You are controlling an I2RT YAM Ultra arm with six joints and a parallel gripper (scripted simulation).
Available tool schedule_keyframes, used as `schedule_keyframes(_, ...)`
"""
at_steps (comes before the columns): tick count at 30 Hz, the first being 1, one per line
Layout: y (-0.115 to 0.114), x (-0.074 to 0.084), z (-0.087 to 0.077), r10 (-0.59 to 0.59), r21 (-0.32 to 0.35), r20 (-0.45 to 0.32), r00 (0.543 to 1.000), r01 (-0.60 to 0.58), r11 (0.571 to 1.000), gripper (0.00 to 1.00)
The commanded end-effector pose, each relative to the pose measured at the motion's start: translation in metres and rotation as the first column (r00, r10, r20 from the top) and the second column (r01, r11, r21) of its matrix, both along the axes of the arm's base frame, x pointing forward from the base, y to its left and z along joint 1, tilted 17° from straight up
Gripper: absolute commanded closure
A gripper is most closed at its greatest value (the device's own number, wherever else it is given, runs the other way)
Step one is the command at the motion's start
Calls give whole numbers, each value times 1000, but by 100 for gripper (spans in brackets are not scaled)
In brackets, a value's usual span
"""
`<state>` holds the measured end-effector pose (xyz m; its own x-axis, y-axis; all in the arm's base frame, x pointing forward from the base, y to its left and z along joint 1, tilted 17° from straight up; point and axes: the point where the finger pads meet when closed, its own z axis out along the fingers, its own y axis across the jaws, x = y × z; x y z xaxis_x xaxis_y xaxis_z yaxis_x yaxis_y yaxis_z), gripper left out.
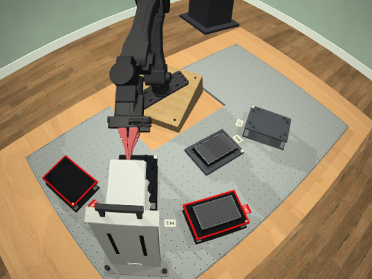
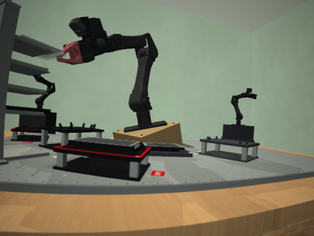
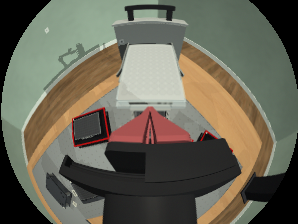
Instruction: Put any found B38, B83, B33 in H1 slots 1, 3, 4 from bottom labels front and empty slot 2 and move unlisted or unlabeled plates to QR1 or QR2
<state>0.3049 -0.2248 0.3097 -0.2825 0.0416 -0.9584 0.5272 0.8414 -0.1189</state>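
The plate hotel H1 (image 1: pixel 124 238) (image 2: pixel 6 73) (image 3: pixel 150 28) stands at the front left of the deck. A pale plate (image 1: pixel 126 183) (image 2: pixel 48 55) (image 3: pixel 150 72) lies on its top shelf, with its near end sticking out a little towards the arm. My gripper (image 1: pixel 128 156) (image 2: pixel 62 55) (image 3: pixel 150 111) is shut with nothing between its red fingers. Its tips are level with that end of the plate and meet it. Lower shelves (image 2: pixel 27 68) show from the side; what lies on them is hidden.
An empty red-edged quarantine nest (image 1: pixel 69 179) lies left of H1. A second red-edged nest (image 1: pixel 189 215) (image 2: pixel 87 152) to the right holds a dark plate (image 1: pixel 216 210) (image 2: pixel 108 143). A dark nest (image 1: pixel 193 153) in the middle holds another plate (image 1: pixel 216 148). A raised nest (image 1: pixel 267 126) (image 2: pixel 230 143) stands empty at right.
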Motion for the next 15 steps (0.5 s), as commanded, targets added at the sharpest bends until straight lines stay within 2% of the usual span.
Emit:
schedule_keyframes(1,0,1,9,2,-13,18,1000,-1,1000,100)
schedule_keyframes(15,-4,8,12,2,-13,18,1000,-1,1000,100)
